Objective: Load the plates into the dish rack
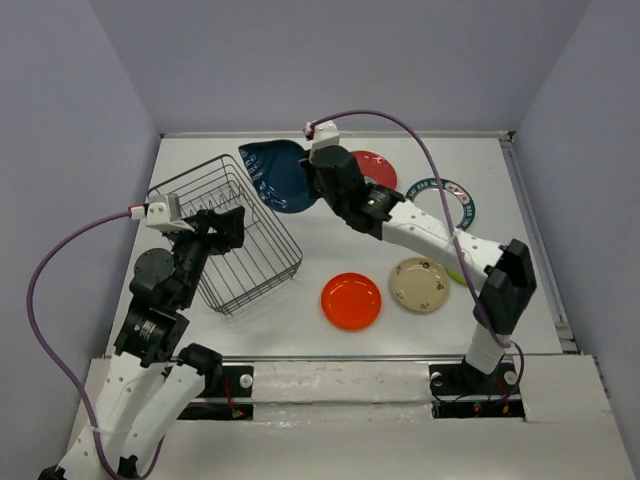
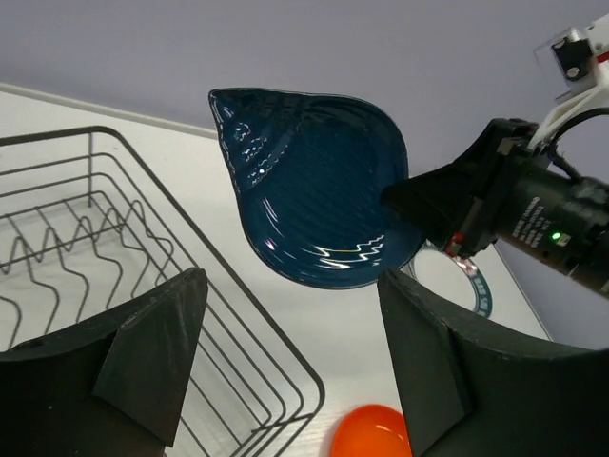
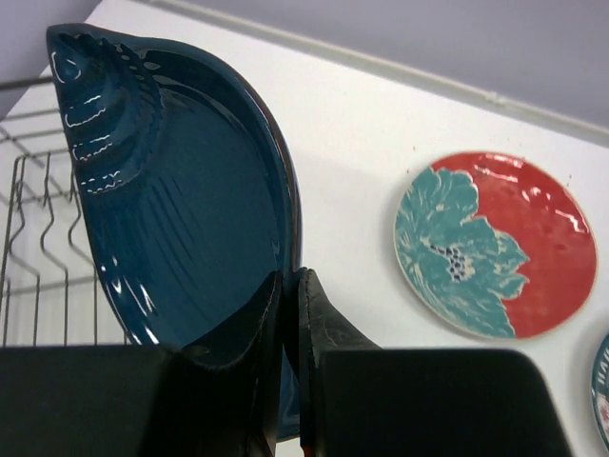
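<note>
Top external, Q: where's the dark blue teardrop plate (image 1: pixel 278 175)?
A: Lifted, tilted, just past the dish rack (image 1: pixel 225 262). Long axis diagonal, tip pointing far-left. R gripper (image 1: pixel 310 186) pinches its round end, arm stretched fwd. L gripper (image 1: pixel 228 224) spread, at rack.

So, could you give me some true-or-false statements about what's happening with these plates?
The right tool grips the dark blue teardrop-shaped plate. True.
The dark wire dish rack holds two plates. False: no plate shows in it.
The left tool is open and holds nothing. True.
The plain orange round plate sits inside the rack. False: it lies on the white table.
</note>
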